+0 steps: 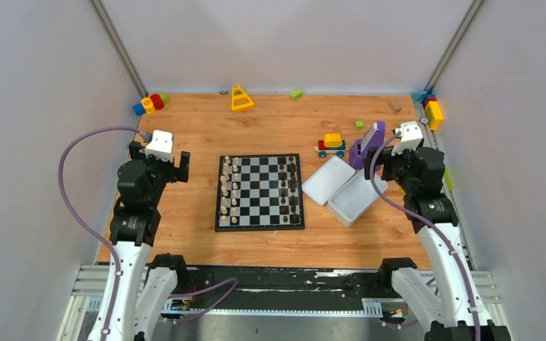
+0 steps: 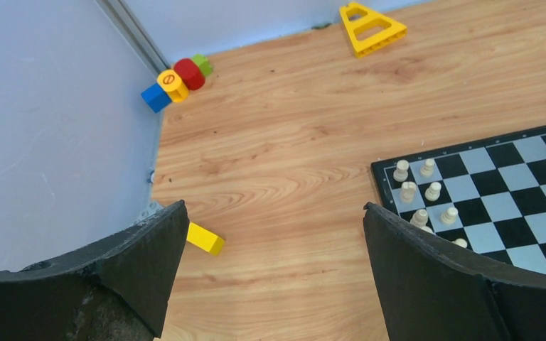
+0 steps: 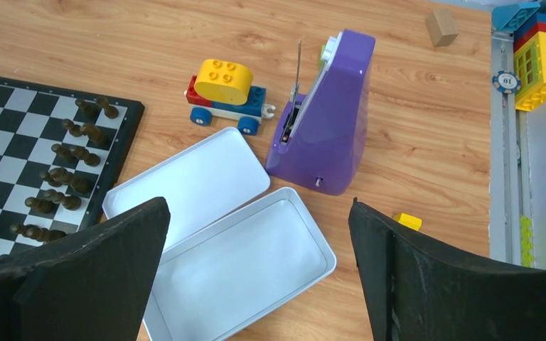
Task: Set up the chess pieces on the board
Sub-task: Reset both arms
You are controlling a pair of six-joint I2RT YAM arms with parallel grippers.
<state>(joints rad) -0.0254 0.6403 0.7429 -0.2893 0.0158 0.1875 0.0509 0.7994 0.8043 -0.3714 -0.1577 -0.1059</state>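
Both pairs of jaws are gaping wide, holding nothing: the left gripper (image 2: 274, 209) is hovering over the tabletop (image 2: 277, 142) beside the board (image 1: 259, 228), the right gripper (image 3: 257, 206) above the white tray (image 3: 256, 256), which is lying empty. On the board, the chess pieces (image 1: 229, 192) are filling double rows, cream along one edge, dark opposite, so setup is looking essentially finished.

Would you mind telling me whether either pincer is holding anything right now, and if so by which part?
Nothing is held. The left pincer and the right pincer both stand wide open above the table, with nothing gripped between their fingers.
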